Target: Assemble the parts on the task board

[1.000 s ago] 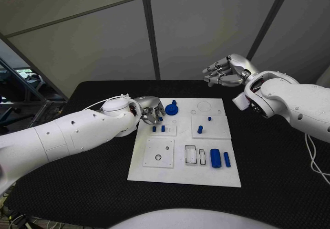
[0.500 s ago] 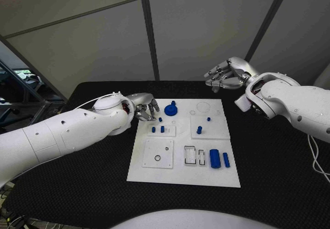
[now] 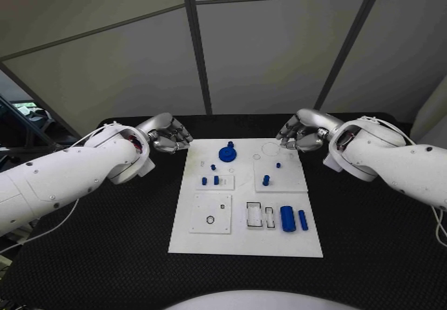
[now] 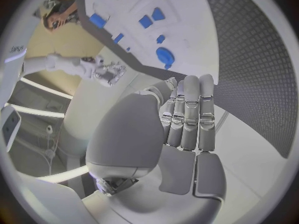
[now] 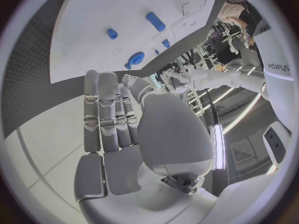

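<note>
The white task board [image 3: 244, 242] lies in the middle of the black table. A round blue part [image 3: 228, 154] sits at its far end, small blue pegs [image 3: 210, 180] stand in the middle plates, and two blue cylinders [image 3: 288, 218] lie at the near right. My left hand [image 3: 168, 137] hovers just off the board's far left corner, holding nothing. My right hand [image 3: 300, 137] hovers at the far right corner, also holding nothing. The wrist views show each hand's fingers [image 4: 187, 109] [image 5: 109, 109] stretched out side by side with nothing between them, above the board [image 4: 131, 0] [image 5: 124, 5].
Black table surface [image 3: 93, 245] surrounds the board on all sides. A square plate with a small hole [image 3: 212, 214] and a slotted plate [image 3: 261, 214] sit on the board's near half. Grey wall panels stand behind the table.
My left hand has drawn back off the board's left pegs to beyond its far left corner. My right hand has come down closer to the far right corner. The camera has shifted slightly.
</note>
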Action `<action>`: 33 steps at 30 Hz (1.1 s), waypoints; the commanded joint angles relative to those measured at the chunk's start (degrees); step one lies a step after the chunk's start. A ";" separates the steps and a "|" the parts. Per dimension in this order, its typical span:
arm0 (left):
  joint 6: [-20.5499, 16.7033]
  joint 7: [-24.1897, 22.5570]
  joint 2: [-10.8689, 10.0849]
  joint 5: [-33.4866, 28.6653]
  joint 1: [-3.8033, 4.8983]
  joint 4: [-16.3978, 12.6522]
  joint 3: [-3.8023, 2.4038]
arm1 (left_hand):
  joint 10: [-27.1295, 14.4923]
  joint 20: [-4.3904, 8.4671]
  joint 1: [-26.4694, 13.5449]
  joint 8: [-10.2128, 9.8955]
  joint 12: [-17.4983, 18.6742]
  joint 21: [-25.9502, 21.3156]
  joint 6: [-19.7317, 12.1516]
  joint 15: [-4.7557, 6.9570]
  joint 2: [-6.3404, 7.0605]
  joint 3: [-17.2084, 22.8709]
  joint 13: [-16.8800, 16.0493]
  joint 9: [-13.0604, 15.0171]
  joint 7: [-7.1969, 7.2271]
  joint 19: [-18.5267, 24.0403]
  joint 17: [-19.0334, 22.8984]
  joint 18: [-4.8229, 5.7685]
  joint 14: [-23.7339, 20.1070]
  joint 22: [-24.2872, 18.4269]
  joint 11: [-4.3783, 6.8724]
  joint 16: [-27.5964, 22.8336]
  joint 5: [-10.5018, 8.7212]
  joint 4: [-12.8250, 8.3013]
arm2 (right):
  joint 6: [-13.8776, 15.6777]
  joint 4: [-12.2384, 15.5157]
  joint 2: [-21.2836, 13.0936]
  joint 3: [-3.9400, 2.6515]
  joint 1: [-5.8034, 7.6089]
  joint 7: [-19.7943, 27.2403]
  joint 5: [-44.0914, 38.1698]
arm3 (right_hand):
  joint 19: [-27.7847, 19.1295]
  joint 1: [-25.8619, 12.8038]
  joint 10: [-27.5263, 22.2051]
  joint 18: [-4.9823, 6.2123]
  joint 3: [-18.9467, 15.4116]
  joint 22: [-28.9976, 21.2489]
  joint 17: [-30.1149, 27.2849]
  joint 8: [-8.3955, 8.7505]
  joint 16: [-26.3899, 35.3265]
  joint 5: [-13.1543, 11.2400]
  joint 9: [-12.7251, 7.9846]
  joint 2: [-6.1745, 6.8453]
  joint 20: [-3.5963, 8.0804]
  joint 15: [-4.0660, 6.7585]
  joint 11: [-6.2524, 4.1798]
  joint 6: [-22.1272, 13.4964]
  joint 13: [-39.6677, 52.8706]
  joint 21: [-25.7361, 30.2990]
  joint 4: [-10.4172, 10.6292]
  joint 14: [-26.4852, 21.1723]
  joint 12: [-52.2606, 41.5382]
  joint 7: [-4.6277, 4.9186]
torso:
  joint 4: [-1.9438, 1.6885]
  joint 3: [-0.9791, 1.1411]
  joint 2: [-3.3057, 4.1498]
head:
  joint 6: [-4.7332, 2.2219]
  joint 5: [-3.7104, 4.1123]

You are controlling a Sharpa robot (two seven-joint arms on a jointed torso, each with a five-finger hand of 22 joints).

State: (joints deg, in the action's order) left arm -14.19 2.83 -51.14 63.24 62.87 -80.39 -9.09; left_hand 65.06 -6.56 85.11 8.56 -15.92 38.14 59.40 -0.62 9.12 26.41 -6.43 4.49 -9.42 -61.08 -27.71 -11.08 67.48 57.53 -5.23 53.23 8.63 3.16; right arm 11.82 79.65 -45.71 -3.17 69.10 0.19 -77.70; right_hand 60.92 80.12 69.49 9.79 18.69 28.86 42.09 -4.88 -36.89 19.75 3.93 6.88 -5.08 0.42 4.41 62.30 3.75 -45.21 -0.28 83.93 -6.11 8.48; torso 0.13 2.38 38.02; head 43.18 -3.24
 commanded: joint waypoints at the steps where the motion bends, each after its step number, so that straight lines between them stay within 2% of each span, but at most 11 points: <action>1: -6.89 -12.79 -0.76 -28.59 0.11 -1.14 -0.10 | -0.91 -0.18 -2.32 -0.13 0.09 -0.97 -0.20 -0.50 0.66 -0.80 0.01 -0.32 -0.36 0.81 0.80 0.79 -0.34 -0.43 -0.32 -1.16 -0.10 1.20 | -1.95 1.47 -0.27 0.04 -0.79 -5.26 -13.79 | -0.65 -0.83 -0.90 0.57 0.38 0.39 0.75 0.71 -1.27 -1.12 -0.14 0.33 -0.08 0.04 0.20 -0.95 -0.10 -0.52 -0.07 2.11 0.74 0.14 | -0.16 -0.09 0.01 | -0.23 0.67; 3: -6.23 -16.33 -1.29 -35.96 0.08 -1.80 -0.10 | -1.39 -0.51 -4.03 -0.25 0.00 -1.92 -0.46 -0.73 1.13 -2.11 -0.04 -0.45 -0.35 1.23 1.29 0.79 -0.56 -1.02 -0.43 -1.77 -0.17 2.05 | -2.29 2.15 -0.31 0.05 -1.39 -6.27 -16.15 | -0.73 -1.02 -1.17 0.59 0.46 0.63 2.04 1.01 -2.95 -1.68 -0.15 0.61 -0.18 -0.06 0.33 -1.29 -0.08 -0.82 -0.03 2.21 1.07 0.25 | -0.13 -0.10 0.06 | -0.31 0.90; 6: -4.66 -19.98 -1.85 -44.05 0.03 -2.70 -0.09 | -1.69 -0.70 -4.82 -0.30 -0.26 -2.79 -0.67 -0.78 1.06 -3.18 -0.17 -0.52 -0.36 1.28 1.68 0.69 -0.55 -1.64 -0.51 -2.14 -0.20 2.49 | -3.18 2.93 -0.29 0.26 -1.99 -7.69 -18.92 | -0.70 -1.55 -1.41 0.62 0.44 1.02 4.86 1.32 -6.58 -2.47 -0.19 1.23 -0.35 -0.18 0.40 -2.05 -0.05 -1.34 0.14 2.62 1.45 0.29 | -0.07 -0.07 0.10 | -0.31 1.07; 10: -3.78 -21.92 -2.14 -48.55 -0.07 -3.46 -0.04 | -1.92 -0.82 -5.14 -0.32 -0.56 -3.46 -0.82 -0.81 0.56 -3.85 -0.31 -0.55 -0.37 1.13 1.96 0.65 -0.50 -2.15 -0.55 -2.33 -0.14 2.80 | -3.70 3.46 -0.24 0.94 -2.31 -8.88 -21.06 | -0.56 -2.09 -1.80 0.66 0.44 1.43 7.54 1.32 -10.19 -3.17 -0.18 1.80 -0.52 -0.32 0.60 -2.90 -0.03 -1.91 0.40 2.87 1.88 0.46 | -0.06 -0.07 0.05 | -0.25 1.33; 19: -3.11 -23.24 -2.02 -52.16 -0.29 -4.09 0.04 | -2.00 -0.82 -4.69 -0.19 -0.93 -3.96 -0.71 -0.77 -0.19 -4.07 -0.47 -0.53 -0.38 0.83 2.20 0.60 -0.44 -2.56 -0.48 -2.44 -0.07 2.67 | -4.40 3.32 0.89 1.47 -2.75 -9.59 -22.91 | -0.44 -1.78 -1.74 0.72 1.27 2.14 10.67 1.06 -14.62 -3.17 -0.01 1.79 -0.65 -0.49 0.81 -2.83 0.05 -2.88 0.39 2.82 2.02 0.79 | -0.12 -0.05 0.11 | 0.13 1.81; 22: -3.12 -23.35 -1.99 -52.49 -0.32 -4.18 0.04 | -2.02 -0.81 -4.53 -0.17 -1.02 -4.06 -0.69 -0.75 -0.30 -4.11 -0.51 -0.53 -0.38 0.76 2.25 0.59 -0.43 -2.65 -0.46 -2.47 -0.06 2.57 | -4.96 3.10 1.22 1.57 -2.96 -9.64 -23.05 | -0.48 -1.17 -1.08 0.73 2.82 2.77 12.35 0.92 -17.09 -5.55 0.08 1.48 -0.59 -0.50 0.86 -2.11 0.09 -3.72 0.17 2.76 1.89 0.89 | -0.13 -0.08 0.12 | 0.26 1.88; 24: -3.13 -23.38 -1.97 -52.61 -0.33 -4.22 0.04 | -2.02 -0.81 -4.53 -0.17 -1.02 -4.06 -0.69 -0.75 -0.30 -4.11 -0.51 -0.53 -0.38 0.76 2.25 0.59 -0.43 -2.65 -0.46 -2.47 -0.06 2.57 | -5.16 2.96 1.39 1.63 -3.09 -9.65 -23.11 | -0.49 -1.05 -0.81 0.72 3.42 3.12 12.93 0.88 -17.94 -5.65 0.11 1.43 -0.59 -0.50 0.78 -1.84 0.10 -4.11 0.12 2.70 1.85 0.94 | -0.08 -0.07 0.11 | 0.32 1.80; 28: -3.13 -23.33 -1.94 -52.73 -0.34 -4.24 0.05 | -2.08 -0.80 -4.37 -0.16 -1.10 -4.17 -0.71 -0.74 -0.44 -4.15 -0.55 -0.54 -0.40 0.68 2.31 0.58 -0.42 -2.74 -0.47 -2.50 -0.05 2.48 | -5.31 2.64 1.77 1.69 -3.29 -9.53 -23.17 | 0.67 -0.88 0.03 0.33 4.61 5.91 14.90 0.70 -20.52 -5.57 0.19 1.29 -0.53 -0.39 0.63 -1.05 0.18 -6.46 0.02 2.86 1.63 0.87 | -0.05 -0.04 0.13 | 0.41 1.76; 33: -3.36 -23.44 -1.80 -52.86 -0.34 -4.18 0.05 | -2.18 -0.78 -4.22 -0.15 -1.18 -4.30 -0.75 -0.75 -0.62 -4.21 -0.58 -0.55 -0.45 0.58 2.39 0.59 -0.42 -2.84 -0.50 -2.53 -0.04 2.41 | -5.90 2.33 2.20 1.72 -3.43 -9.31 -23.20 | 2.74 -0.81 1.80 -0.33 5.90 10.47 17.95 0.30 -24.35 -5.74 0.37 0.84 -0.36 0.09 0.04 0.46 0.46 -10.22 -0.08 3.15 1.09 0.30 | -0.10 -0.10 0.07 | 0.57 1.67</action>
State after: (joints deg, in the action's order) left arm -17.77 -19.17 -53.01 11.58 62.48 -84.48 -9.02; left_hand 63.26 -7.32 80.98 8.53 -16.77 34.10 59.05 -1.13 9.02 22.51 -6.95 4.00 -9.74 -60.21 -25.35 -11.11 66.97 54.72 -5.58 50.93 8.63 5.60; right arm 7.04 82.03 -43.59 -1.46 65.63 -9.00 -100.07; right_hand 63.56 79.02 71.00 9.80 24.30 39.19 59.94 -4.44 -61.13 14.25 4.23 7.97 -5.42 0.41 4.30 62.54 4.18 -55.31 -0.41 83.93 -4.82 8.64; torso 0.02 2.31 38.13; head 43.71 -1.52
